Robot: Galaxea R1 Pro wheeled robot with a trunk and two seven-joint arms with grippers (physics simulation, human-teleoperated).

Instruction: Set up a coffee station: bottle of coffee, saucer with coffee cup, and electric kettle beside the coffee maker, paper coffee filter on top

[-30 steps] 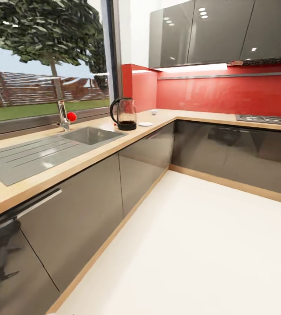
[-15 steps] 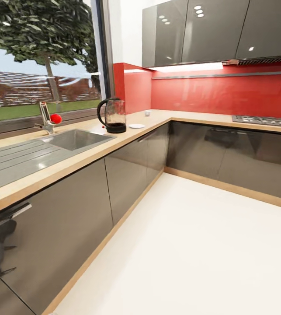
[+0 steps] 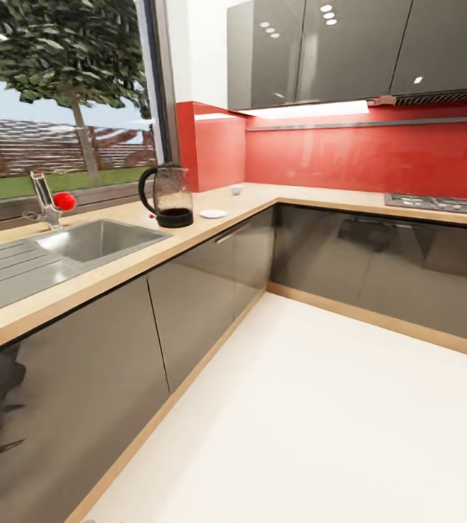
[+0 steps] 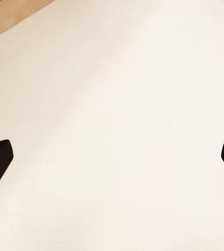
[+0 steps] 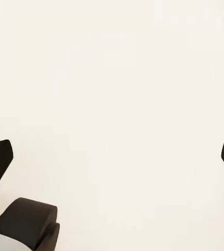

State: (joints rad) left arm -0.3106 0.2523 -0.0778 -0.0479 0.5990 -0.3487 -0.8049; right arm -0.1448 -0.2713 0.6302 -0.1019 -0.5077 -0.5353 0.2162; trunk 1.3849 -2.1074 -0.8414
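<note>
We count one electric kettle on the countertop, one saucer just right of it, and one coffee cup farther back near the corner. There is one sink at the left with one tap and one red ball, and one hob at the far right. We count three upper cabinet doors.

bright daylight | under-cabinet strip light glows | soft render, glossy reflections
</note>
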